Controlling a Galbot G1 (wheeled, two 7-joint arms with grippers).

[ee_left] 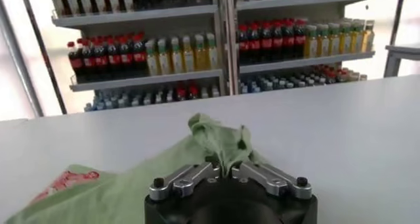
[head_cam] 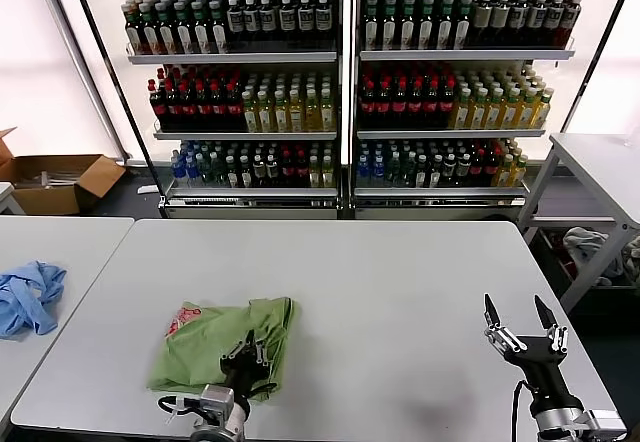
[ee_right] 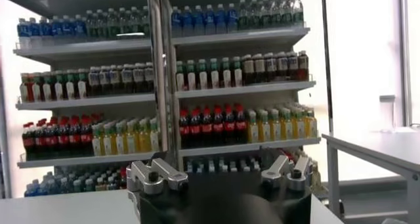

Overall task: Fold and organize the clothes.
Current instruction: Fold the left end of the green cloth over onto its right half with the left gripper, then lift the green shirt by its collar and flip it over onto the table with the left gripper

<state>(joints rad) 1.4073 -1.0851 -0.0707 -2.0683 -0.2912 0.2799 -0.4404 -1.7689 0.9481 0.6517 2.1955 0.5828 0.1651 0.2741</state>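
Left fingers: my left gripper (head_cam: 247,348) sits low over the near edge of the shirt (head_cam: 215,347); the fingers (ee_left: 190,177) stand close together with a ridge of green cloth bunched between their tips. I cannot tell whether they pinch that ridge or have just let go of it.
Right fingers: my right gripper (head_cam: 520,324) hovers off to the right of the shirt, well apart from it, spread wide and holding nothing.
Shirt position: it lies on the white table (head_cam: 400,292), toward the table's left half and its near side; the left gripper is right on it, the right gripper is far across bare tabletop.
Key relation: from the left fingertips the cloth runs away and to the left; the bundle's long axis lies roughly left to right across the table. I judge the left arm the one to work it.
Shirt look: light green, already folded into a rough rectangle, soft and wrinkled, with a raised pucker at the fingertips and a red-and-white print (head_cam: 183,317) showing at the far left corner.
Beside it: a light blue garment (head_cam: 28,295) lies crumpled on the next table (head_cam: 60,237), left of the shirt and apart from it.
Judgement: the fold looks mostly made; flattening the pucker seems what remains.
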